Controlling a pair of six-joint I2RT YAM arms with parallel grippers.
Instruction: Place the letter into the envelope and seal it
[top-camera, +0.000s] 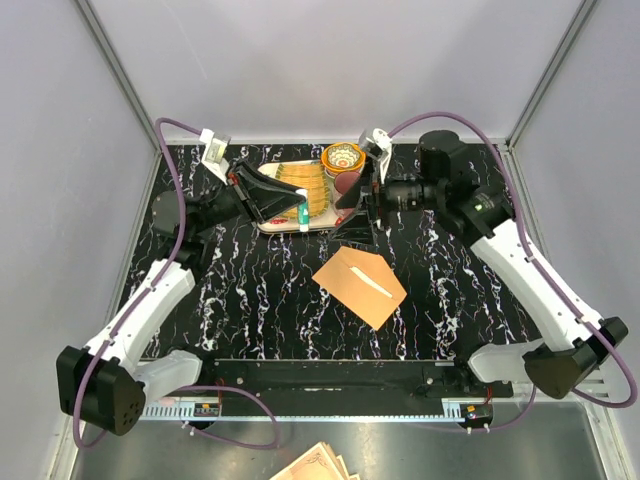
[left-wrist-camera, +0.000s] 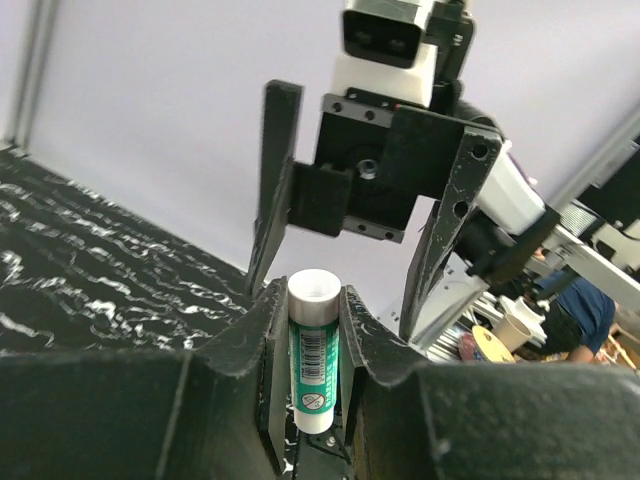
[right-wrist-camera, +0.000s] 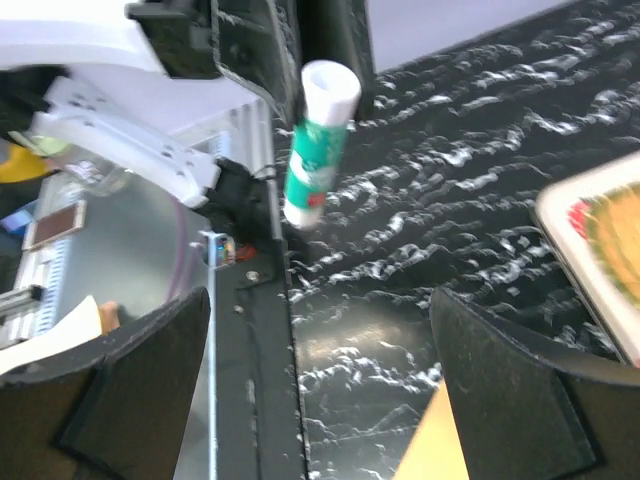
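The orange-tan envelope (top-camera: 358, 287) lies flat on the black marbled table, with a thin white strip across it. Its corner shows in the right wrist view (right-wrist-camera: 440, 450). The letter is not in view. My left gripper (top-camera: 298, 208) is shut on a white-and-green glue stick (top-camera: 303, 213), held upright over the tray; the stick sits between the pads in the left wrist view (left-wrist-camera: 315, 350). My right gripper (top-camera: 352, 212) is open and empty, facing the left one high above the table. In its own view (right-wrist-camera: 320, 400) the glue stick (right-wrist-camera: 318, 150) hangs ahead of it.
A patterned tray (top-camera: 272, 226) stands at the back centre, with a decorated bowl (top-camera: 343, 157) behind it. An ornate-edged beige paper stack (top-camera: 318, 465) lies off the table's near edge. Grey walls enclose the back and sides. The tray's edge shows in the right wrist view (right-wrist-camera: 600, 230).
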